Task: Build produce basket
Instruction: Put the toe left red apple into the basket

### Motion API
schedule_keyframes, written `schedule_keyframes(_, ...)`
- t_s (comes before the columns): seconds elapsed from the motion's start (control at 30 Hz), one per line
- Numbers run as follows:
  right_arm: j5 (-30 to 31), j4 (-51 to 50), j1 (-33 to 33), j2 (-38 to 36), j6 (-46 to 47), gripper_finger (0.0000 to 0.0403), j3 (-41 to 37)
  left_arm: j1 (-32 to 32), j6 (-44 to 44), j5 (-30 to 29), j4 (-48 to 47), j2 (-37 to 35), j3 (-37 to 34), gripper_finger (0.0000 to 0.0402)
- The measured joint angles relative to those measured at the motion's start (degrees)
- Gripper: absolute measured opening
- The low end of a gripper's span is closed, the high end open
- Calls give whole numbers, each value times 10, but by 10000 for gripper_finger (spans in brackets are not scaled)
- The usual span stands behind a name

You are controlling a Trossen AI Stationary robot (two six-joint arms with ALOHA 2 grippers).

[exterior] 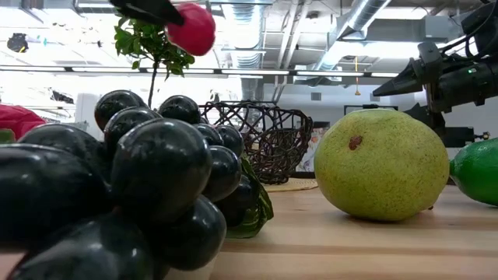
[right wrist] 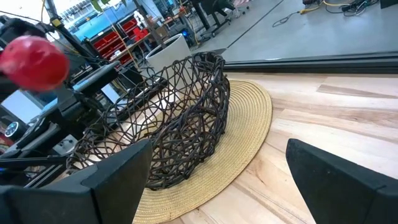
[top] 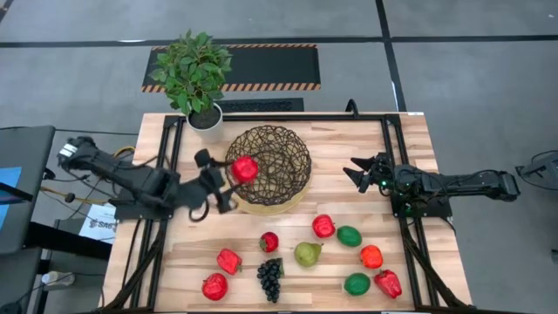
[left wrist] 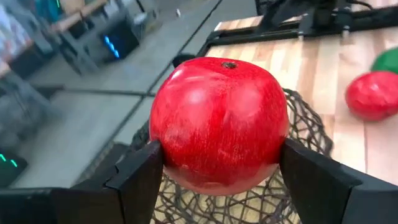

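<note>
Here the left end effector (top: 228, 179) clasped a red apple (top: 245, 168) over the basket (top: 270, 166), presumably so the fruit would drop inside; the right end effector (top: 359, 171) waited spread wide and empty beside it, while the remaining produce (top: 307, 254) lay scattered on the worktop (top: 410, 139)

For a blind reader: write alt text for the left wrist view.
A red apple sits gripped between the left gripper fingers, held over the dark woven basket. Beyond it lie the wooden table and another red fruit.
</note>
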Motion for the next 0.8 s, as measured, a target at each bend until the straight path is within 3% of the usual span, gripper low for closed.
schedule_keyframes(0.37,0,0,0,0,0,391,0,205,-15,223,-46,10,57,279)
schedule_keyframes(0.6,0,0,0,0,0,391,0,277,22,278,-125,93,119,280)
schedule_keyframes(0.8,0,0,0,0,4,391,0,311,66,318,-138,199,169,280)
